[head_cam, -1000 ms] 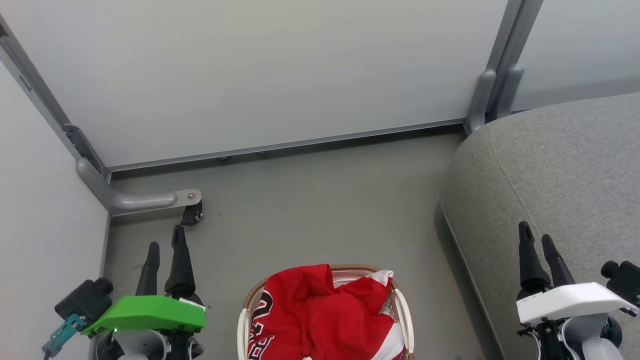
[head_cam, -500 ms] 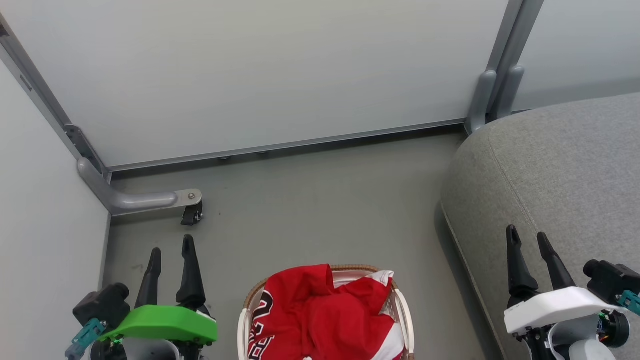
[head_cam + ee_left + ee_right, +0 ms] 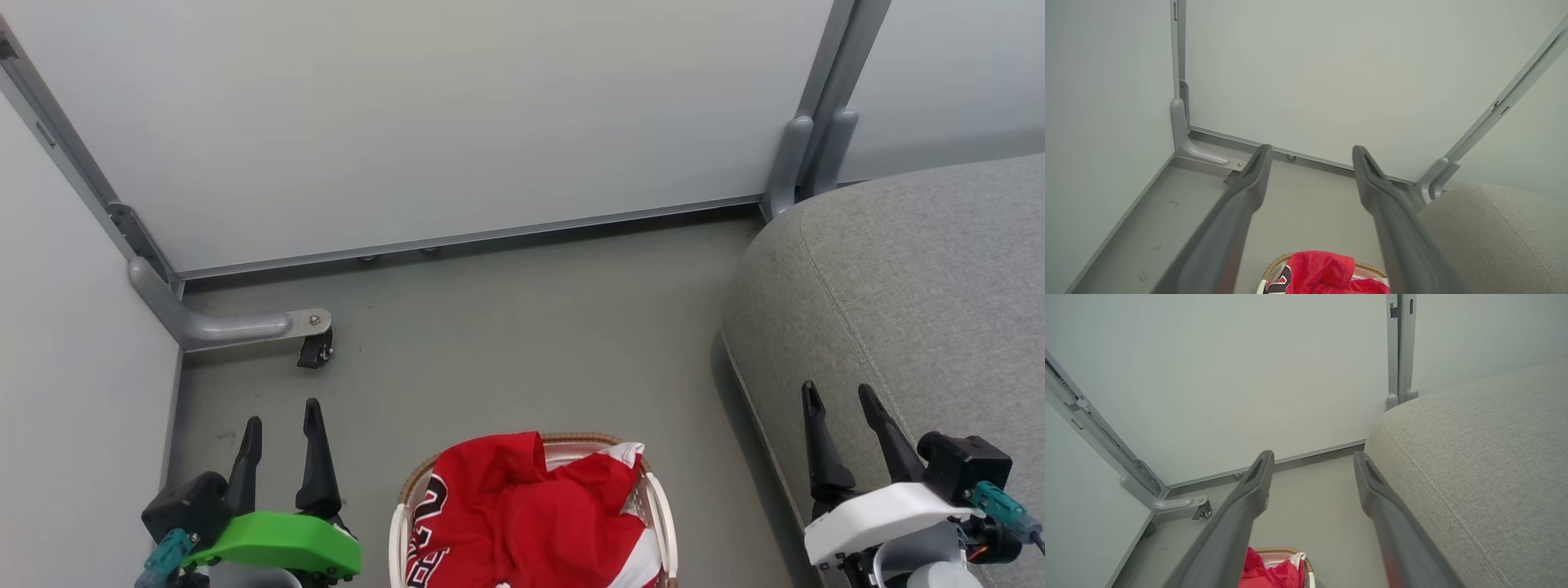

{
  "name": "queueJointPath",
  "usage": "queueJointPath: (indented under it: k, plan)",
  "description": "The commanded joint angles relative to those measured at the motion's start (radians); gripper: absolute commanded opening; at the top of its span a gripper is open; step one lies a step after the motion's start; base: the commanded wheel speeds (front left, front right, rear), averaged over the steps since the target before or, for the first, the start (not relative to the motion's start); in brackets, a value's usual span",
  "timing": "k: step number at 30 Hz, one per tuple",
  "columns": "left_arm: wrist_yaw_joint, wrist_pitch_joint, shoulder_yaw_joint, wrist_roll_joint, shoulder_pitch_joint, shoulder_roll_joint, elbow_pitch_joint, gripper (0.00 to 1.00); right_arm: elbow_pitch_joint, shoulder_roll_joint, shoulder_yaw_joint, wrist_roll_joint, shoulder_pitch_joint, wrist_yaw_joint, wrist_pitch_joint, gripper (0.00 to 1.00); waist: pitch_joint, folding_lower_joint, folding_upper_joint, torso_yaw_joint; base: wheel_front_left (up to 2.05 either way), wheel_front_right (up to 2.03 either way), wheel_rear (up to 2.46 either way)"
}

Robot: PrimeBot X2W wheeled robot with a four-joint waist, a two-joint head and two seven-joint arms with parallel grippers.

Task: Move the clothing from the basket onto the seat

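Observation:
Red clothing (image 3: 531, 514) with white trim and black-and-white lettering is heaped in the white basket (image 3: 398, 531) with a brown rim, on the grey floor at the bottom centre of the head view. The light grey seat (image 3: 914, 294) fills the right side. My left gripper (image 3: 282, 412) stands open to the left of the basket, nothing between its fingers. My right gripper (image 3: 841, 396) is open over the seat's front edge, right of the basket. The left wrist view shows the clothing (image 3: 1323, 271) low between the open fingers; the right wrist view shows the clothing (image 3: 1267, 573) and the seat (image 3: 1486, 457).
Pale panel walls enclose the floor at the back and left. A grey metal bracket with a small caster (image 3: 314, 349) juts out at the left, just ahead of my left gripper. A grey upright post (image 3: 808, 155) stands by the seat's far corner.
Both grippers have drawn back toward the bottom of the head view and shifted sideways, the left rightward and the right leftward. Both stay open. The clothing and basket have not moved.

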Motion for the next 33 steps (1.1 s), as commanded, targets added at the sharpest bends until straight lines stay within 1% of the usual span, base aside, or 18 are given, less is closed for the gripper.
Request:
queueJointPath:
  k: [1, 16, 33]
  plan:
    - [0.000, -0.011, -0.004, 0.025, 0.006, 0.010, 0.003, 1.00, -0.003, -0.008, 0.002, -0.026, 0.004, 0.004, -0.012, 1.00, 0.000, 0.0000, 0.0000, 0.000, 0.00, 0.00, 0.00]
    - [0.003, -0.046, -0.010, 0.137, 0.013, 0.011, 0.037, 1.00, 0.000, -0.009, 0.013, -0.173, 0.012, 0.005, -0.048, 1.00, 0.001, 0.0000, 0.0000, 0.003, 0.00, 0.00, 0.00]
    - [0.008, -0.083, -0.026, 0.248, 0.018, 0.013, 0.057, 1.00, 0.005, -0.011, 0.022, -0.294, 0.021, 0.005, -0.084, 1.00, 0.006, 0.0000, 0.0000, 0.003, 0.00, 0.00, 0.00]
